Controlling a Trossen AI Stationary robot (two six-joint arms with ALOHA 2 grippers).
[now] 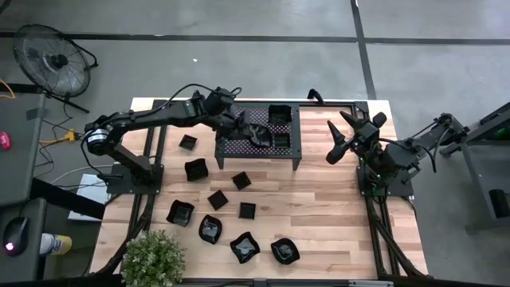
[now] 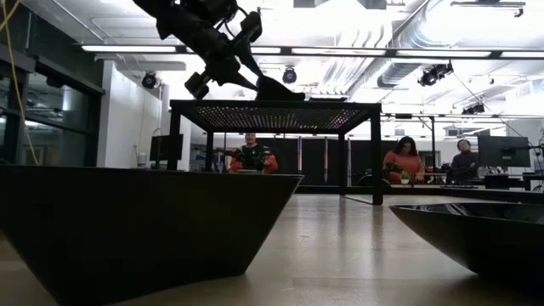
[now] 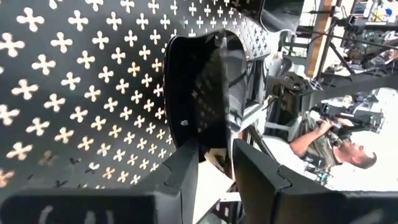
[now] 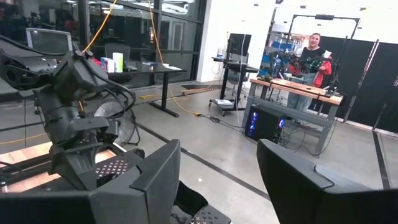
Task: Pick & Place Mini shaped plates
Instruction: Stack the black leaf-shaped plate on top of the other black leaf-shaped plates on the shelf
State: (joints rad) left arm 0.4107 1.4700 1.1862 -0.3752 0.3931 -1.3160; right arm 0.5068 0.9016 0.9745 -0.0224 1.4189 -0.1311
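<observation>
While my left gripper (image 1: 253, 134) reaches over the perforated rack (image 1: 235, 147) at the table's far side, its fingers (image 3: 186, 171) are clenched on the rim of one mini plate (image 3: 202, 99), held tilted just above the rack top. My right gripper (image 1: 341, 137) waits beside the rack's right end, raised, its fingers half open and holding nothing.

Edges and free room: the rack stands against the far edge of the table (image 1: 335, 215). Two further plates (image 1: 280, 117) sit on its right part. Between rack and near edge the loose plates lie scattered: small square ones (image 1: 241, 181) in the middle, wavy-rimmed ones (image 1: 245, 247) in a row along the near edge, beside a potted plant (image 1: 153, 257) at the near left corner. The right half of the tabletop is bare wood.

View differences: the high view alone gives the layout. The low view shows the held plate (image 2: 276, 88) clear of the rack top, and two near-edge plates (image 2: 144, 229) looming large in front. The left wrist view shows the rack's cross-shaped holes and the grip on the rim. Only the low and wrist views show people (image 2: 405, 163) at benches beyond the table.
</observation>
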